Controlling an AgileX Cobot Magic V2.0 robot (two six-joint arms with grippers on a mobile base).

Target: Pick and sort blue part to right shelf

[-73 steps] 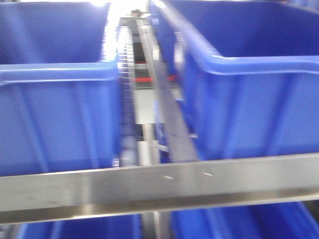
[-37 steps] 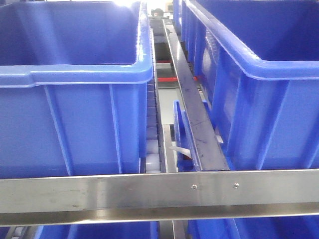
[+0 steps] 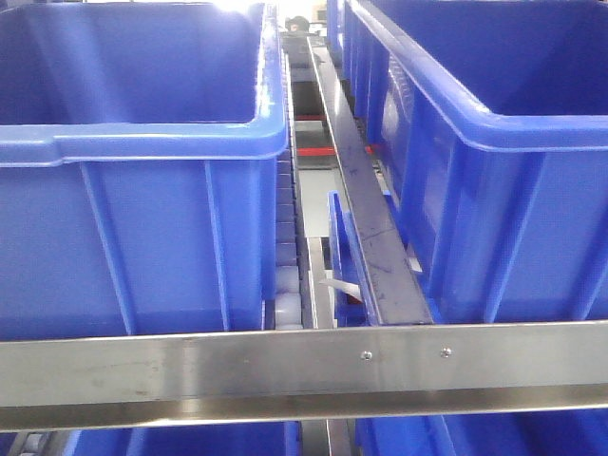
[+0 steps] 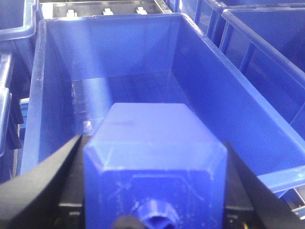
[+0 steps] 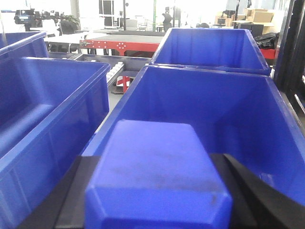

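Note:
Each wrist view shows a chunky blue part with bevelled corners between black fingers. My left gripper [image 4: 151, 143] is shut on one blue part [image 4: 152, 167], held above the bare inside of a large blue bin [image 4: 224, 109]. My right gripper [image 5: 155, 160] is shut on another blue part [image 5: 152, 176], at the near end of a second deep blue bin [image 5: 228, 109]. The front view shows the right shelf, its steel front rail [image 3: 237, 366] with two screws, and no gripper.
Behind the rail stand a left blue bin [image 3: 133, 237] and a right blue bin [image 3: 494, 190], with roller tracks and a dark metal divider strip [image 3: 366, 228] between them. More blue bins sit below the rail and beside both wrist views. Red frames and desks stand far behind.
A second ago the front view was blurred and moving; the bins and rail screws have shifted right in the frame. Over the last half second the view is almost still.

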